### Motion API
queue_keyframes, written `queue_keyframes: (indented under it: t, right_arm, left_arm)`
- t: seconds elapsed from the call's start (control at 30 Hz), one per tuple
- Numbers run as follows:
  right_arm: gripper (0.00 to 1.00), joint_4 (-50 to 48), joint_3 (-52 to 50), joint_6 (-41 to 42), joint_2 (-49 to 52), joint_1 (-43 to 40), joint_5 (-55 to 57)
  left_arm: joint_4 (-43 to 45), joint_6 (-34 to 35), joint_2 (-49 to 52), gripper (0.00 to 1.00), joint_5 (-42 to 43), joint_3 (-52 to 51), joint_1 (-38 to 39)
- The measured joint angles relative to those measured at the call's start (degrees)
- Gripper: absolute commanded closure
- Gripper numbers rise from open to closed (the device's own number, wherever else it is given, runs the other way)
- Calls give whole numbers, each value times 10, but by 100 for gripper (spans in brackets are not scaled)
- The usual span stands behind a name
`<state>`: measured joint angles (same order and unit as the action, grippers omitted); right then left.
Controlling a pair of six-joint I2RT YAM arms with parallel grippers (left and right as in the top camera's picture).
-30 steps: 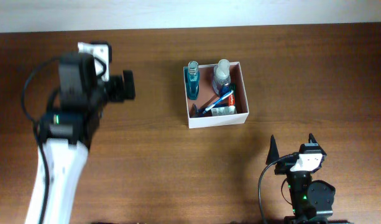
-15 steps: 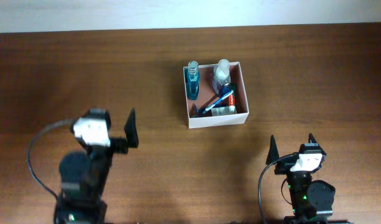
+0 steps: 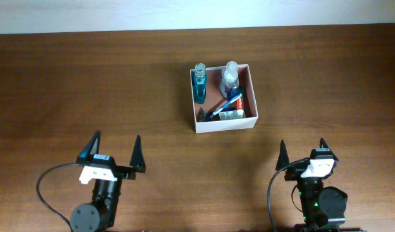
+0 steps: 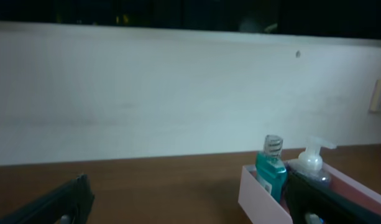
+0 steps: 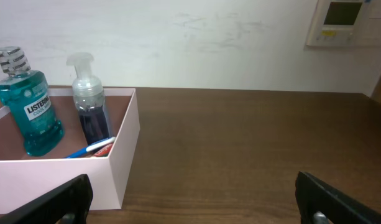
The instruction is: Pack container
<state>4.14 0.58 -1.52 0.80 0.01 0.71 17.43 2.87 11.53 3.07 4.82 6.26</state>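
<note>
- Right, the wooden counter (image 3: 120, 84) shows nothing loose from overhead. I judge the packing done, and the step in hand is simply parking clear.
- The container (image 3: 225, 124) sits right of centre on the far half of the counter with its open top up. It is well apart from both arms and a little left of the right arm's line.
- The left fingers (image 3: 138, 158) are spread wide and hold nothing. They sit raised at the near edge and point toward the far wall.
- The right fingers (image 3: 281, 158) are likewise spread and empty at the near edge, facing the far wall over the bare counter right of the container.
- Parking well, as I see it, means arms at the near edge, fingers apart, and no sweep across the box. Both bottles stand taller than its thin walls, so a passing finger could tip them.
- The Listerine mouthwash bottle (image 3: 200, 84) stands upright in the far left corner.
- The clear pump bottle (image 3: 230, 78) stands upright near it, against the far wall.
- The toothpaste tube (image 3: 231, 115) lies flat along the near wall.
- The blue toothbrush (image 3: 221, 107) lies slanted just above the tube. A small dark item sits near the near left corner, and I cannot tell what it is.
</note>
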Motion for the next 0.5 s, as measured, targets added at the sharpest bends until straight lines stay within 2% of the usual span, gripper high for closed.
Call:
queue_keyframes:
  t: [0.3,0.5]
  right_arm:
    - [1,0,0,0,0,0,0]
    - [1,0,0,0,0,0,0]
  left_arm:
    - [-31,0,-97,1,0,-22,-1]
    - [-40,0,-106,1,0,-24,-22]
